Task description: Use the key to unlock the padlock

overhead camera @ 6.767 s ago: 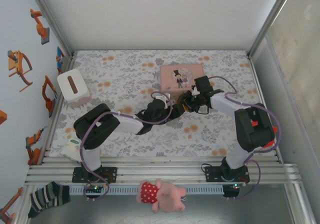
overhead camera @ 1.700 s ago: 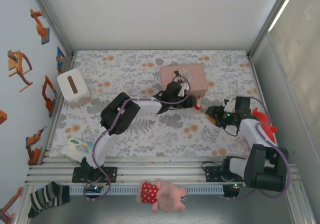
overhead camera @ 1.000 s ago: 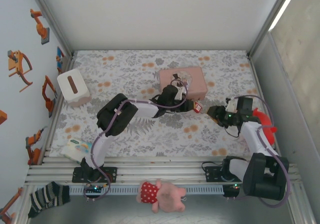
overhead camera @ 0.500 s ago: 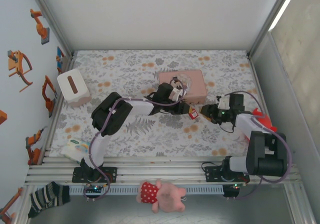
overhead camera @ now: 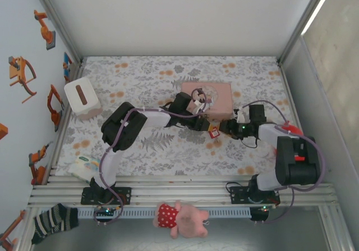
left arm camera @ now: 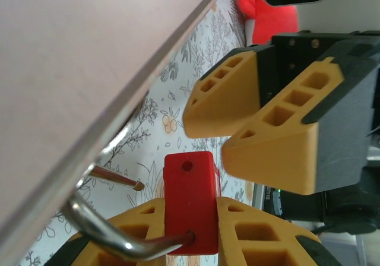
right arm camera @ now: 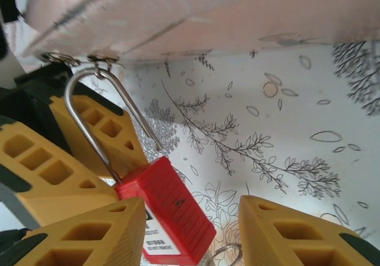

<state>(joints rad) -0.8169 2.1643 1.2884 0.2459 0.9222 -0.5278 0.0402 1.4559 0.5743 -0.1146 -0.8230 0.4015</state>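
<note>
The small red padlock (overhead camera: pixel 213 131) is clamped by its body (left arm camera: pixel 190 200) between my left gripper's (left arm camera: pixel 190 224) yellow fingers, just in front of the pink box. Its silvery shackle (right arm camera: pixel 89 117) is swung out, with one leg's free end (left arm camera: pixel 138 186) outside the body. My right gripper (right arm camera: pixel 191 211) stands open around the lock's lower end, whose red body (right arm camera: pixel 169 209) lies close to the left finger. A thin metal ring (right arm camera: pixel 225 254) pokes out under the lock; the key itself is hidden. In the top view the right gripper (overhead camera: pixel 225 129) faces the left gripper (overhead camera: pixel 205 124).
The pink box (overhead camera: pixel 216 94) stands right behind both grippers, its wall close above them (right arm camera: pixel 208 16). A red plush toy (left arm camera: pixel 267 10) lies by the right arm. A white tissue box (overhead camera: pixel 82 97) sits far left. A pink plush (overhead camera: pixel 179 217) hangs at the front rail.
The left gripper has carried the padlock a little nearer and leftward. The right gripper has come in from the right and now stands open around the lock's end.
</note>
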